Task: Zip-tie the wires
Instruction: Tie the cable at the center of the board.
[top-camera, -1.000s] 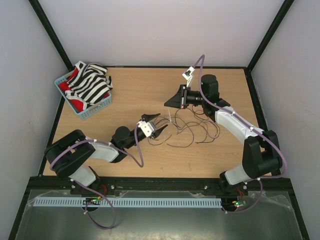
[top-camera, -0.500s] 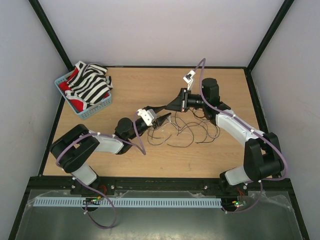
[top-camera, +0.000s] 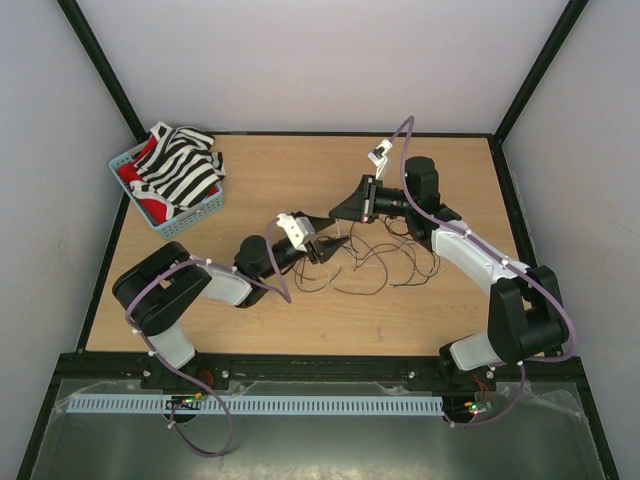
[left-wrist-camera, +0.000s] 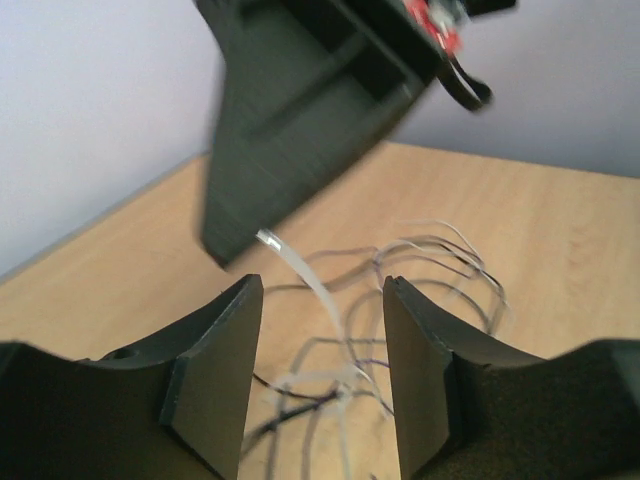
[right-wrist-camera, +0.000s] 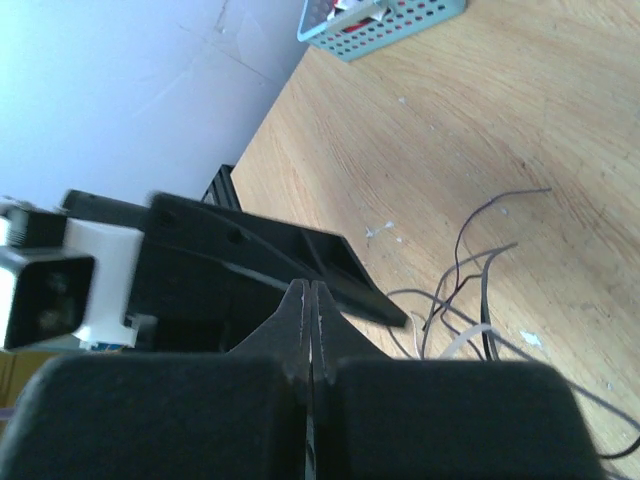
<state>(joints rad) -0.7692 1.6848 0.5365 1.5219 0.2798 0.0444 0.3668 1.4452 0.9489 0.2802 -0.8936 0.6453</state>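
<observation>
Mid-table, slightly right of centre, the wires (top-camera: 385, 262) lie as a loose, flat tangle. Long axis runs left-right across the board; loops curl every way, no single heading. Strands are hair-thin, mostly dark, a few pale.

A pale strip (left-wrist-camera: 300, 272), flat and plastic-looking, arcs from the tangle's left end up to the right gripper (top-camera: 338, 211), whose fingers are pressed together on the strip's end. Left gripper (top-camera: 328, 246) sits just left of the tangle, pointing right. Its fingers (left-wrist-camera: 215, 375) are apart, straddling the strip without touching it. The two gripper tips are near each other, right one beyond the left.

Table (top-camera: 270, 180) is light wood-grain, matte, with a black edge. Walls (top-camera: 330, 60) are pale and plain, with black frame posts (top-camera: 98, 65) in the corners.

Far-left corner: blue plastic mesh basket (top-camera: 182, 229) heaped with black-and-white striped cloth (top-camera: 185, 170) and a red piece (top-camera: 150, 208) under it, well apart from the wires.
</observation>
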